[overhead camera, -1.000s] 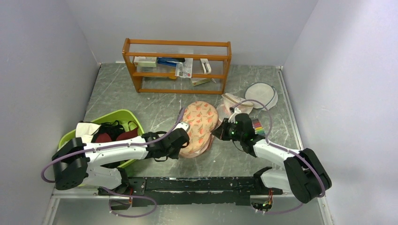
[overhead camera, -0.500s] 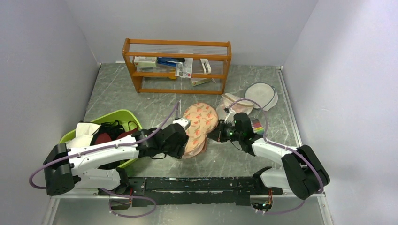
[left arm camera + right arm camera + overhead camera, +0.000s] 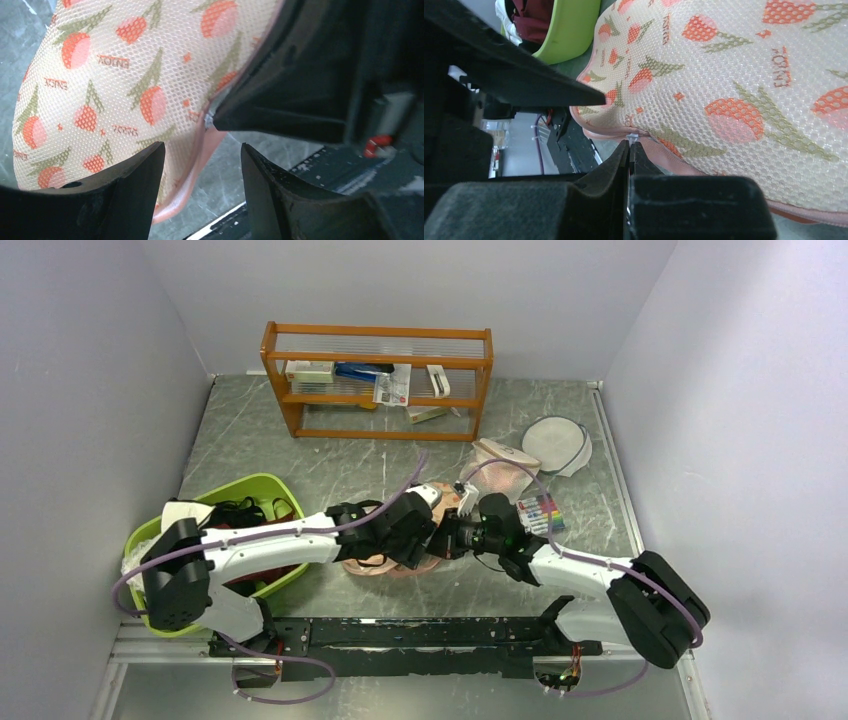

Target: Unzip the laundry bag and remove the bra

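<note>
The left claw [image 3: 200, 155] stands apart, astride the edge of the laundry bag [image 3: 115, 85]. The right claw [image 3: 629, 145] is pinched together on the bag's pink seam (small pale tab at its tips).

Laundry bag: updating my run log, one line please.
left hand open at laundry bag rim | right hand shut on bag edge

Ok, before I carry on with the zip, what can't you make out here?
Right gripper: shut on a pale tab at the edge of the laundry bag; too small to call the zip pull.
Left gripper: open; the bag's edge is between its fingers.
How far unzipped: cannot tell; in the top view both grippers cover the bag.
Bra: in no view; the bag's printed mesh hides what is inside.
</note>
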Motion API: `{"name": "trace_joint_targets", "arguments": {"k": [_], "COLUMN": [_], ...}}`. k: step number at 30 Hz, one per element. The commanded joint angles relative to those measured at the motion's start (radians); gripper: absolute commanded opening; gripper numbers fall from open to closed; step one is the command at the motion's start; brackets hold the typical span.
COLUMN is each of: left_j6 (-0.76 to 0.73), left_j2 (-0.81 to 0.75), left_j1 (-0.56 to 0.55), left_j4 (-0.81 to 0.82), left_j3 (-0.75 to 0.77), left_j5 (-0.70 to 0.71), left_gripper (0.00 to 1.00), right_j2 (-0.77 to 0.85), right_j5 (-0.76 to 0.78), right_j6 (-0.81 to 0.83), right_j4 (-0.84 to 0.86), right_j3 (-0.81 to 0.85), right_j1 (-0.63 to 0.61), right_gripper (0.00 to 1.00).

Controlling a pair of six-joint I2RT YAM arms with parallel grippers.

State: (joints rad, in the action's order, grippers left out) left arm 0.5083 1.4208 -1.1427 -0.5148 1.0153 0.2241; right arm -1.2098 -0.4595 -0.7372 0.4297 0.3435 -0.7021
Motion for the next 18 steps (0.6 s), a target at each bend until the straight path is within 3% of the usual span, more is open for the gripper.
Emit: {"name": "trace_joint_targets", "arguments": {"k": [1,8,18], "left_j6": [-0.002,0.064,0.106], "left_j2": [0.048,0.063,0.008], "left_j1": [-0.006,-0.007,-0.007], "left_j4": [-0.002,0.012,-0.01], "left_j3": [-0.002,-0.1,-0.169], "left_j5": [0.103,0.153,0.185], "left_gripper": [0.67,0.56,0.18], "right_j2": [-0.024,-0.06,-0.063], "right_j5": [0.028,0.105,0.425], "right_j6": [-0.021,0.034,0.187], "right_j4": [0.051,-0.035,-0.357], "right_j3": [-0.001,0.046,0.19], "right_j1": [-0.028,-0.079,-0.174], "right_gripper": [0.0,0.0,0.0]}}
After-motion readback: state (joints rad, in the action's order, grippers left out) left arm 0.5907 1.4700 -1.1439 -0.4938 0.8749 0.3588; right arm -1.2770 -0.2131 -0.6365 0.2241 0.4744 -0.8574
